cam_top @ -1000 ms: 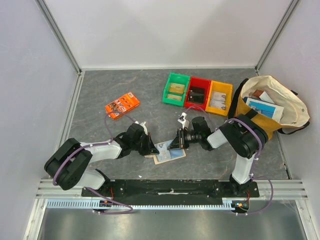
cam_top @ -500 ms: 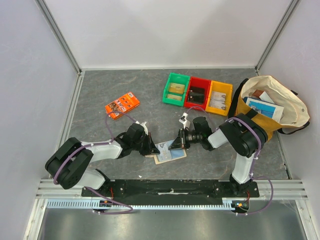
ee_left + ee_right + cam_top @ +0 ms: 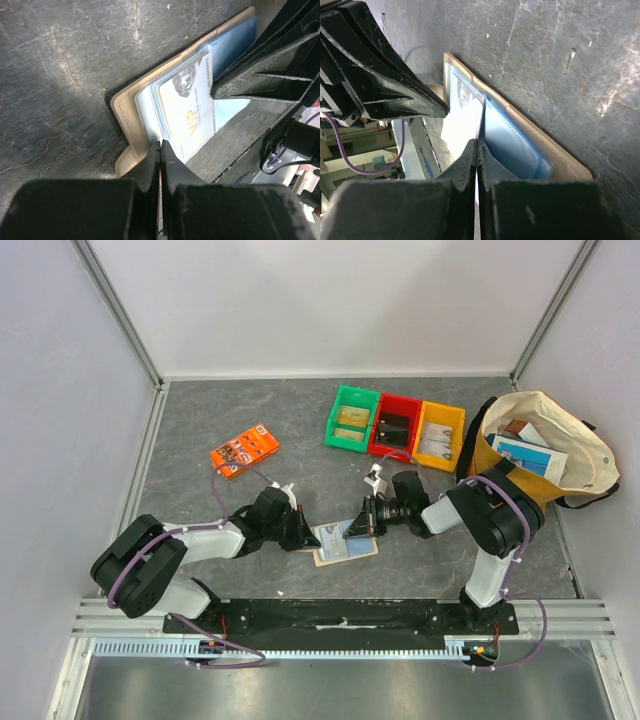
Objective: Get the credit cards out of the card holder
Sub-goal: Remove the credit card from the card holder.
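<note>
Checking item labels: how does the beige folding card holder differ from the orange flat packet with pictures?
The beige folding card holder lies open, pale cards showing inside; the orange flat packet with pictures shows only its printed face. The card holder sits between the left tool and right tool, both shut, tips at it; the packet lies alone, farther back and left, untouched. Both lie flat on the grey table.
</note>
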Controlling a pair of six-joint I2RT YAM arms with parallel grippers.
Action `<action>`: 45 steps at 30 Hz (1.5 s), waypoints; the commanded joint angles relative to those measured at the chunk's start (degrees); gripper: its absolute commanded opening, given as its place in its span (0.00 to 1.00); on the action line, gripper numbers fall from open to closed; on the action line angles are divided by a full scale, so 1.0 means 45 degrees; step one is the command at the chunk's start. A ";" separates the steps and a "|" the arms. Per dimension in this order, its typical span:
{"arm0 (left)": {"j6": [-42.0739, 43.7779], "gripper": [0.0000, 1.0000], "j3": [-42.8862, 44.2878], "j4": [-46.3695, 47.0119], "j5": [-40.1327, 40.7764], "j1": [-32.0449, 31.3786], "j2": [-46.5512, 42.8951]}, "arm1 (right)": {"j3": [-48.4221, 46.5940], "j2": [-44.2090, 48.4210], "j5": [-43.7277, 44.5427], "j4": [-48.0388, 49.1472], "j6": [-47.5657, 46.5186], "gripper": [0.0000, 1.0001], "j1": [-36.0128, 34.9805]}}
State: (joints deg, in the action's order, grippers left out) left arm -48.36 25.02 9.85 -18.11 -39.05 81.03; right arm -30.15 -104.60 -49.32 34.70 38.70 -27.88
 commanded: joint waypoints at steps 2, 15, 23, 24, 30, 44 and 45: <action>0.0122 0.07 0.0006 -0.0801 0.0255 -0.0111 -0.0330 | 0.0021 0.0217 -0.0036 -0.0094 -0.0338 0.02 0.0160; 0.0414 0.10 0.1473 -0.1076 0.0274 -0.0463 0.0857 | 0.0040 -0.0018 -0.0153 0.0356 -0.0064 0.06 0.0063; 0.0239 0.02 0.0965 -0.0567 0.0235 -0.0483 0.1485 | -0.0038 -0.0154 -0.0153 0.0453 -0.0045 0.13 -0.0016; 0.0239 0.02 0.0926 -0.0567 0.0274 -0.0483 0.1485 | -0.0038 -0.0193 -0.0173 0.0473 -0.0025 0.13 -0.0016; 0.0219 0.02 0.0808 -0.0547 0.0274 -0.0483 0.1640 | 0.0099 -0.0233 -0.0446 0.0980 0.0189 0.00 -0.0016; 0.0141 0.02 0.0632 -0.0391 0.0157 -0.0463 0.1856 | 0.0978 -0.1073 -0.1559 0.5648 0.2962 0.00 0.0218; 0.0122 0.02 0.0594 -0.0372 0.0157 -0.0483 0.1836 | 0.1016 -0.1073 -0.1521 0.5668 0.2963 0.00 0.0238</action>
State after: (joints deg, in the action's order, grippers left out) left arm -48.34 29.61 9.91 -19.81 -40.73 86.67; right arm -26.24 -108.86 -52.16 50.41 47.55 -26.26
